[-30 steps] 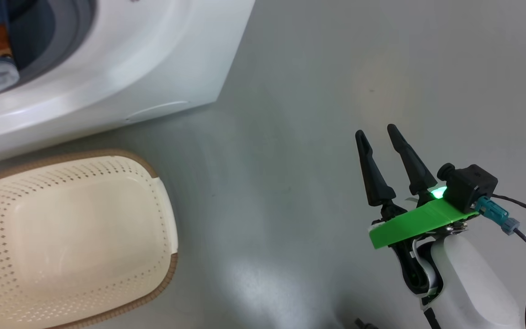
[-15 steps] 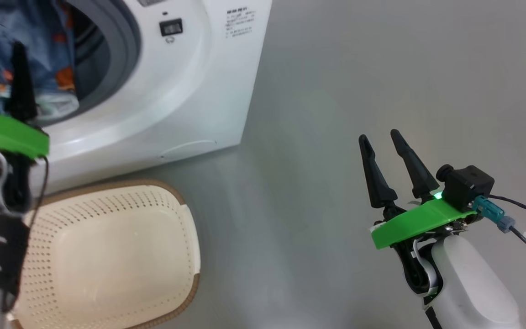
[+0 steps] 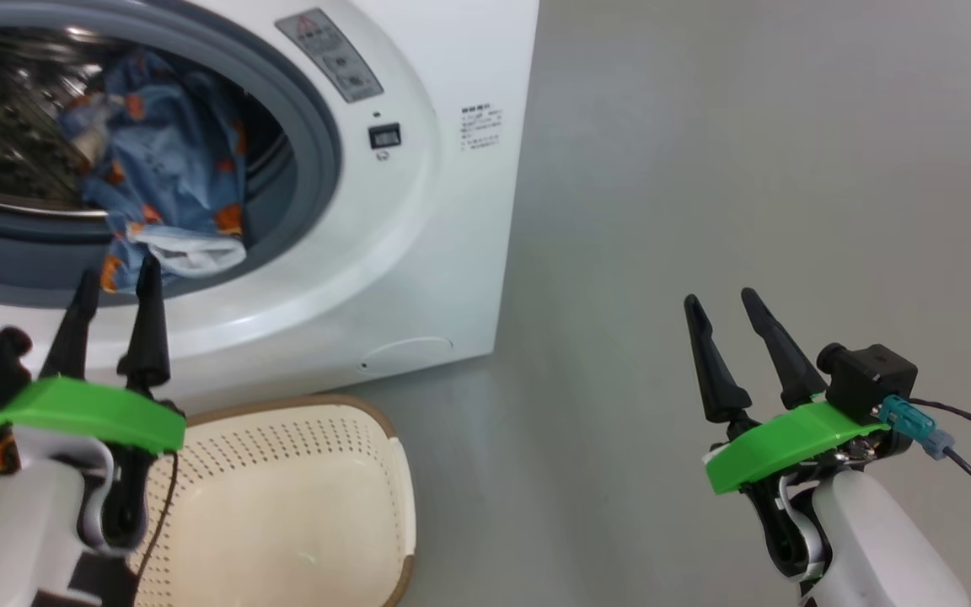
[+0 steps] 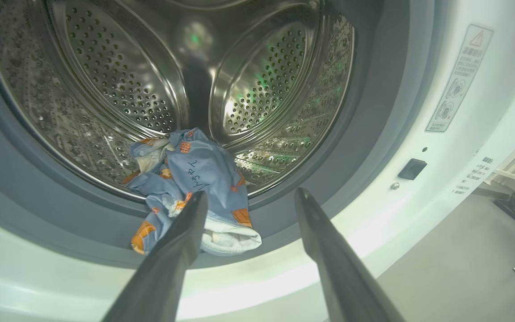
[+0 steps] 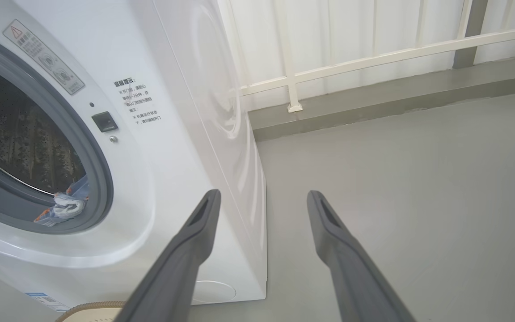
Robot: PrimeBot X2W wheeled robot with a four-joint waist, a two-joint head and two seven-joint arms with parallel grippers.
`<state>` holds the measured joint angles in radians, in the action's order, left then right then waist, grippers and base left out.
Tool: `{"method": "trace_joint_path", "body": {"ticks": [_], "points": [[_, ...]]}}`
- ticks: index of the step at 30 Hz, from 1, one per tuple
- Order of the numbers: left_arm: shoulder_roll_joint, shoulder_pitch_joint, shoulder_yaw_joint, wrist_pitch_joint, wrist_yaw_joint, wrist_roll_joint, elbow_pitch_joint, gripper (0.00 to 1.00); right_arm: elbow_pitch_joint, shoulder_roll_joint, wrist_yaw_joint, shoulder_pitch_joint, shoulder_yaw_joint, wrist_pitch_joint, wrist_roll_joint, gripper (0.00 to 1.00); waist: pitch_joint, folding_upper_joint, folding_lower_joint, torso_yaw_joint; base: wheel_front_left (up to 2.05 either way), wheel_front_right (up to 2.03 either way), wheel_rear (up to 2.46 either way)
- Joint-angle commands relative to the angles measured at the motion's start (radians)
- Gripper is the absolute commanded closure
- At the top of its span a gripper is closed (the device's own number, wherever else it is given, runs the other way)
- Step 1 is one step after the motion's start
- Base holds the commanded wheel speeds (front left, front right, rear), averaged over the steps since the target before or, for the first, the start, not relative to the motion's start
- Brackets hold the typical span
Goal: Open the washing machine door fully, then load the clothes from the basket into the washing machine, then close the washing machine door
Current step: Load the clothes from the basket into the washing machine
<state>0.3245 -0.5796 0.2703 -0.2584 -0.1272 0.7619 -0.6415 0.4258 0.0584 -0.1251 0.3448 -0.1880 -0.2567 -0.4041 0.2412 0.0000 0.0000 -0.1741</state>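
At the bottom lip of the drum opening, the clothes point(image 3: 161, 181) are lying in a crumpled bundle, part inside the drum point(image 4: 105, 67) and part spilling out over the grey rubber seal point(image 3: 317, 160). The cloth is showing as soft light blue fabric printed with orange-brown figures, with a pale white fold hanging at its lower edge. The left claw point(image 3: 116, 274) is hovering just in front of and below the bundle, its two long dark tapered fingers standing wide apart and holding nothing. In the left wrist view one finger is crossing the bundle's lower edge, though whether it is touching the cloth cannot be told.

Behind the clothes, the drum is gleaming as polished, perforated steel with raised ribs. Around the seal, the washing machine point(image 3: 452, 211) is presenting a smooth glossy white front with a warning sticker point(image 3: 329, 51), a small black square catch point(image 3: 384, 135) and a round flap point(image 3: 408, 354) low down.

Below the left claw, the basket point(image 3: 372, 410) is sitting on the floor against the machine, cream perforated plastic with a brown woven-look rim and nothing inside. Well off to the right, the right claw point(image 3: 718, 297) is hanging over the plain grey floor point(image 3: 747, 126), fingers spread wide and gripping nothing.
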Motion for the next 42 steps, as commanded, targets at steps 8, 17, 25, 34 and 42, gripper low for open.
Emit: {"method": "trace_joint_path", "body": {"ticks": [8,17,25,34,42], "points": [[-0.008,0.183,-0.136,-0.003,0.013,-0.101,0.145,0.0,-0.024,0.037,-0.006,-0.038,-0.025,-0.005,-0.022,0.0,-0.141,0.0,0.0,0.061,0.0,0.0,0.0],[-0.035,0.319,-0.18,-0.003,0.046,-0.165,0.24,0.0,-0.032,0.066,-0.006,-0.071,-0.022,-0.005,-0.032,0.0,-0.194,0.0,0.0,0.086,0.0,0.0,0.0],[-0.069,0.421,-0.199,-0.003,0.074,-0.192,0.309,0.0,-0.044,0.082,-0.006,-0.104,-0.016,-0.005,-0.035,0.0,-0.232,0.0,0.0,0.105,0.0,0.0,0.0],[-0.082,0.444,-0.204,-0.003,0.085,-0.197,0.34,0.0,-0.05,0.09,-0.006,-0.108,-0.019,-0.005,-0.031,0.0,-0.233,0.0,0.0,0.116,0.0,0.0,0.0],[-0.084,0.436,-0.202,-0.003,0.086,-0.203,0.341,0.0,-0.05,0.085,-0.006,-0.098,-0.024,-0.005,-0.028,0.0,-0.22,0.0,0.0,0.111,0.0,0.0,0.0]]}}
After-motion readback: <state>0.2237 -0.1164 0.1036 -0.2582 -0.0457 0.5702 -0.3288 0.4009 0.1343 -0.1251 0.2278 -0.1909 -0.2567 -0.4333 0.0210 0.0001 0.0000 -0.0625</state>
